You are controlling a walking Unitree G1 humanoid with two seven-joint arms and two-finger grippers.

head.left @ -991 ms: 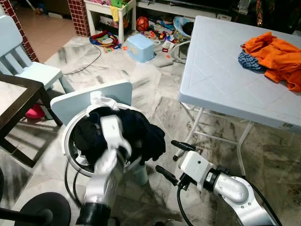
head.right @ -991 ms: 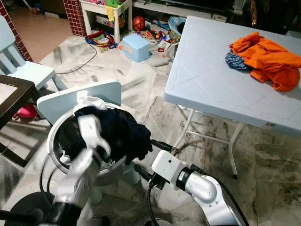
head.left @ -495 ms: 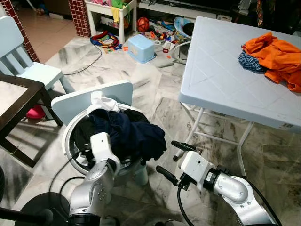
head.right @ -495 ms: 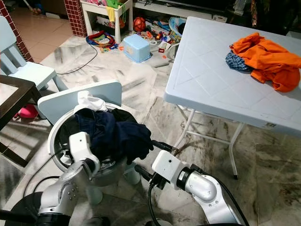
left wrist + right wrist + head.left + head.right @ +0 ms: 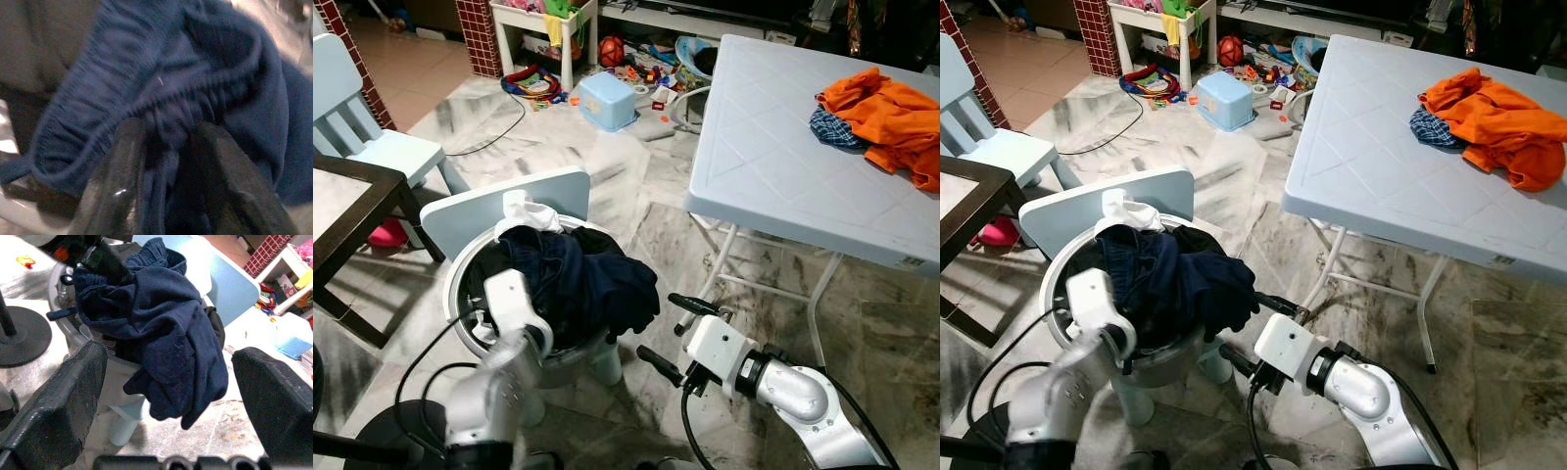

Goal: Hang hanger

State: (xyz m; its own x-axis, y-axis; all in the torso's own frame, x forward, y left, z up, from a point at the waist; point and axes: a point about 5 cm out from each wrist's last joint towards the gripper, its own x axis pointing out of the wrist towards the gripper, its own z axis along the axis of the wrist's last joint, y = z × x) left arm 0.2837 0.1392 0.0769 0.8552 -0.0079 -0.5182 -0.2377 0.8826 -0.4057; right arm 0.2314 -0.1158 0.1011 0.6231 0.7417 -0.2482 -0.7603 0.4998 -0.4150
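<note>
At the round white laundry basket (image 5: 460, 323), dark navy fabric (image 5: 161, 83) is pinched by the left gripper (image 5: 168, 161), confirmed by its wrist view; right gripper (image 5: 675, 331) is held wide apart beside it.

one round laundry basket (image 5: 460, 323), one navy garment (image 5: 597, 284) heaped in it, one white cloth (image 5: 524, 211), one folding counter (image 5: 783, 166), one orange garment (image 5: 886, 113), two pale blue chairs (image 5: 372, 142), one blue tub (image 5: 607, 98).

Orange clothes (image 5: 886, 113) on folding table (image 5: 773, 166)
</note>
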